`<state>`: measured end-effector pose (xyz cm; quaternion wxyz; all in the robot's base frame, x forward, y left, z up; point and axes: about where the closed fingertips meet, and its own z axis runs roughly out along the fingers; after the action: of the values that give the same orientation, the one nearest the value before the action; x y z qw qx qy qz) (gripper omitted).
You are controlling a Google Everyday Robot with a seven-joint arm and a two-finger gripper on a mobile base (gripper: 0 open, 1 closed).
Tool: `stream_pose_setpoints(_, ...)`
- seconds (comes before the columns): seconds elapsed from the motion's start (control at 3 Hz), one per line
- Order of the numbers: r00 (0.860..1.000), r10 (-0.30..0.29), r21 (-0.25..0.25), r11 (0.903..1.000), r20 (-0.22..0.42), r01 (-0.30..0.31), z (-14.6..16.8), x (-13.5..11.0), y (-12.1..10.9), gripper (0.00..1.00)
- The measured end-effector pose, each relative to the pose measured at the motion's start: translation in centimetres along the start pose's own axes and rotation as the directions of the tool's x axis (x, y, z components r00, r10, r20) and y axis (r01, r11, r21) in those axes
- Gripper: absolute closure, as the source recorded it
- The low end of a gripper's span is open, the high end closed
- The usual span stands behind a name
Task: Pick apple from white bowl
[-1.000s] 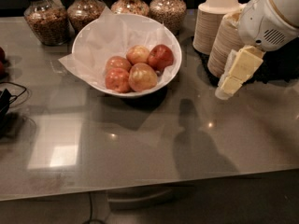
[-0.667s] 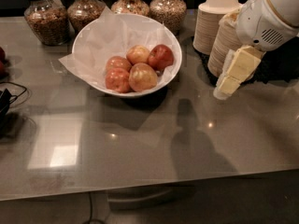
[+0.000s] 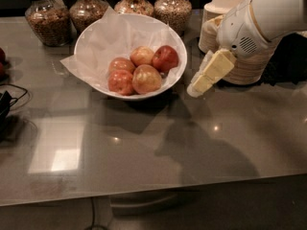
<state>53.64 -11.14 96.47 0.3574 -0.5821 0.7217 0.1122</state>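
Since the earlier frame the gripper (image 3: 195, 89) has been carried leftward, away from the stacked paper bowls and nearer the white bowl, while everything else is left where it was. A grey, glossy tabletop (image 3: 144, 147) is seen across most of the view, and a pale patch of light is reflected in it at the lower left. The white arm (image 3: 268, 18) is brought in from the upper right corner and angled down to the left. The white bowl (image 3: 178, 40) is set on the tabletop left of centre and is lined with crinkled white paper (image 3: 103, 37), which is spread over its left rim. Stacks of beige paper bowls (image 3: 249, 66) are stood behind the arm at the right, and four glass jars (image 3: 48, 20) of brownish contents are lined along the back edge. Several red-yellow apples (image 3: 146, 79) are heaped inside the white bowl. The gripper is held above the tabletop, just beside the bowl's right rim and apart from it; nothing is seen grasped, and whether it is released or clenched cannot be told. A dark cable (image 3: 9, 104) is laid at the left edge.
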Motion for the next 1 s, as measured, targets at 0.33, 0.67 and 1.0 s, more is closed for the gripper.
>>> stream_pose_setpoints(0.33, 0.994, -0.003, -0.032, 0.9995, 0.107, 0.006, 1.6, -3.0, 0.0, 0.00)
stream_pose_setpoints(0.67, 0.986, -0.013, -0.055, 0.9983, 0.165, 0.022, 2.2, -5.1, 0.2, 0.07)
stream_pose_setpoints(1.0, 0.980, -0.018, -0.077, 0.9965, 0.196, 0.034, 2.7, -6.5, 0.7, 0.18)
